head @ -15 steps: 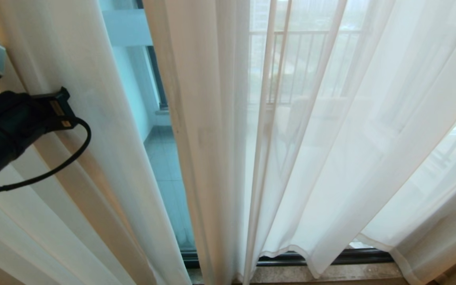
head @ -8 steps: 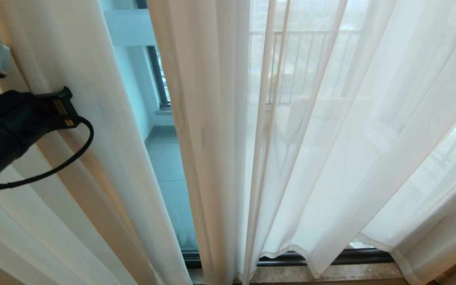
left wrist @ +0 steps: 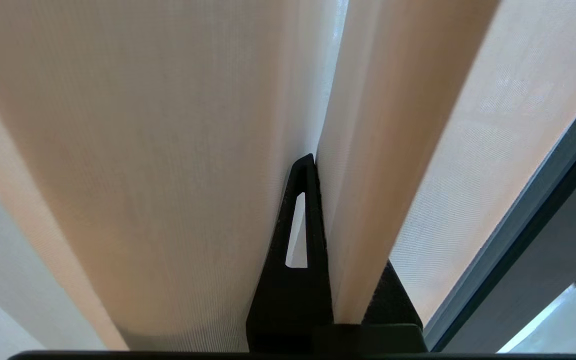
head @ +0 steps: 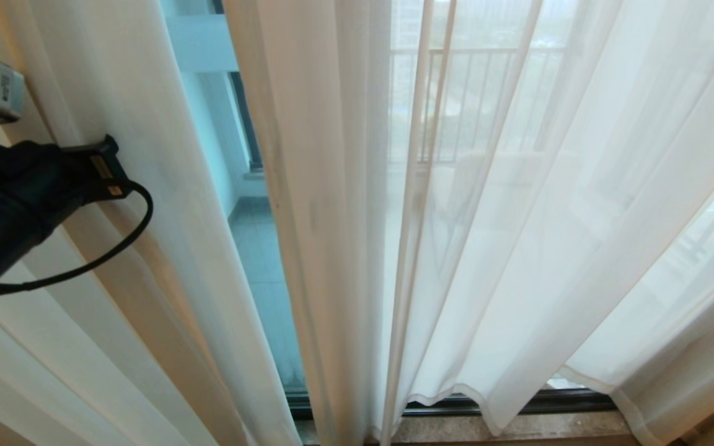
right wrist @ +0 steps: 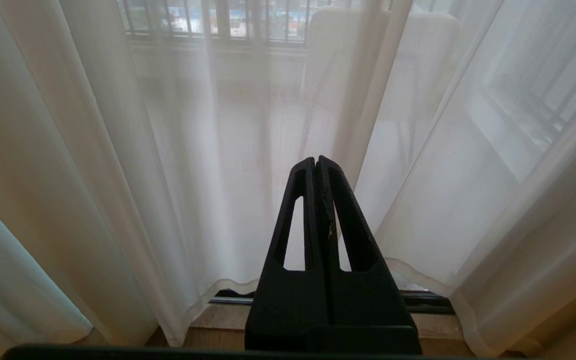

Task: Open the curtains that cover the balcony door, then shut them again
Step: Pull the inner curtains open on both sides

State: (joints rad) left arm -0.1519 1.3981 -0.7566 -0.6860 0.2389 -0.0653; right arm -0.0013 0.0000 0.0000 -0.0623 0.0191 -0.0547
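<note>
Curtains [head: 518, 217] hang parted, glass strip of balcony door [head: 251, 248] left of centre. Left gripper [left wrist: 313, 165] pinches a left-panel fold; pull sideways steadily. Right gripper [right wrist: 316, 162] idle, clamped empty.

Sheer matt woven cloth curtains [head: 487, 217], matt black plastic left end effector [left wrist: 313, 165], polished stone sill [head: 518, 427]

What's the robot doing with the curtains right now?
Left gripper shut on curtain fold. Right gripper shut, empty. Narrow gap shows balcony door.
</note>
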